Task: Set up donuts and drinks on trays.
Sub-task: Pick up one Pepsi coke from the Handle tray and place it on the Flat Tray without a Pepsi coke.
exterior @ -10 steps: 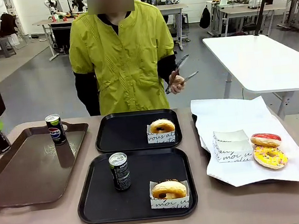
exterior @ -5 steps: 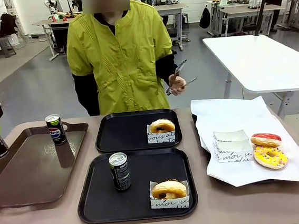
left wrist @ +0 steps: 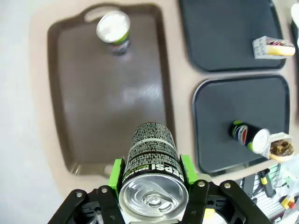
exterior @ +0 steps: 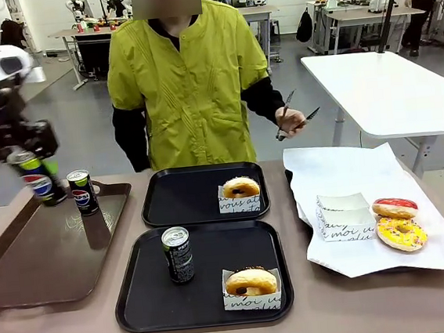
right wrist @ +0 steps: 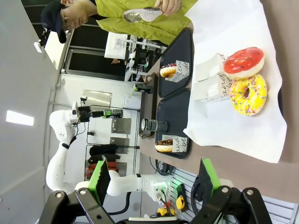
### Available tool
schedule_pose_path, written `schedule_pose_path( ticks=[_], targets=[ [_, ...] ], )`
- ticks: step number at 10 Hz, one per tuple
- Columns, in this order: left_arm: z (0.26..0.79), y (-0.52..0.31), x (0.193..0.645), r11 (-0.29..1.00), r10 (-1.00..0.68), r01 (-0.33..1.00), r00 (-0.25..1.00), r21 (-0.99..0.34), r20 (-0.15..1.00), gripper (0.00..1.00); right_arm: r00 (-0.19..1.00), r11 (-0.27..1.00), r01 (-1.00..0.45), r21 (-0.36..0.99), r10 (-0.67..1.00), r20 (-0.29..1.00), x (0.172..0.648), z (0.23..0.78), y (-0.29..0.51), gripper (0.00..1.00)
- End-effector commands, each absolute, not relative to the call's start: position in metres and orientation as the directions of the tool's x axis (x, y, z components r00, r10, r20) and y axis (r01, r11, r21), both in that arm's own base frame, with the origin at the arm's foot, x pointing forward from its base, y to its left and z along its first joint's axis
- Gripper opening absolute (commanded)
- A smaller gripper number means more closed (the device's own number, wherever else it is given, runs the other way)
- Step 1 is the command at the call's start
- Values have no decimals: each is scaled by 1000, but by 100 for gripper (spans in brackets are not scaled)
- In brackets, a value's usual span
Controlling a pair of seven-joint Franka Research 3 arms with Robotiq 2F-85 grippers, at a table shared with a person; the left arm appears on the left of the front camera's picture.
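Green pads (left wrist: pixel 117 173) of my left claw (left wrist: pixel 152 170) squeeze a Pepsi can (left wrist: pixel 152 158) from both sides. I hold it tilted in the air over the far left end of the brown tray (exterior: pixel 27 264). A second can (exterior: pixel 81 192) stands on that tray, just right of mine.

My right claw (right wrist: pixel 154 182) has its fingers wide apart, and nothing is between them.

Two black trays sit in the middle of the table. The far tray (exterior: pixel 178 198) has a boxed donut (exterior: pixel 241 188) at its right side. The near tray (exterior: pixel 148 299) has a black can (exterior: pixel 178 255) standing up and a chocolate donut (exterior: pixel 250 282) in a box at its near right corner.

On the right lies white paper (exterior: pixel 348 170) with an empty box (exterior: pixel 345 216), a red donut (exterior: pixel 394 207) and a yellow donut (exterior: pixel 402 233). The two donuts touch.

On the far side a person's hand (exterior: pixel 290 120) holds tongs (exterior: pixel 302 116) in the air.
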State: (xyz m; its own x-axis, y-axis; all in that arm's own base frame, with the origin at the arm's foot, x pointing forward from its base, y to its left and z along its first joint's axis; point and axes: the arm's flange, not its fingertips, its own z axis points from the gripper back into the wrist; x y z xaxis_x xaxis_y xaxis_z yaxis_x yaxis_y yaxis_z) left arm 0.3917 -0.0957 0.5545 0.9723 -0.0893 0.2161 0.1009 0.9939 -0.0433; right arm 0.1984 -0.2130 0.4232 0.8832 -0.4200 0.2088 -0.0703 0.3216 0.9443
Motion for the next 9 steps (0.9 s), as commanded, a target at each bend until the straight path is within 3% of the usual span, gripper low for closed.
schedule_pose_path(
  ticks=[1, 5, 7, 9],
  targets=[
    [553, -128, 427, 990, -115, 129, 968, -50, 222, 58, 874, 305, -99, 947, -428, 229, 200, 425, -214, 100],
    [520, -198, 486, 978, -184, 201, 961, -63, 208, 58, 874, 305, -99, 947, -428, 229, 200, 425, -214, 100],
    [532, -153, 447, 965, -232, 241, 968, -103, 93, 58, 874, 305, -99, 947, -428, 229, 200, 425, -214, 100],
    [571, -59, 353, 934, -273, 294, 954, -205, 127, 58, 874, 305, -99, 947, -428, 229, 200, 425, -214, 100]
  ],
)
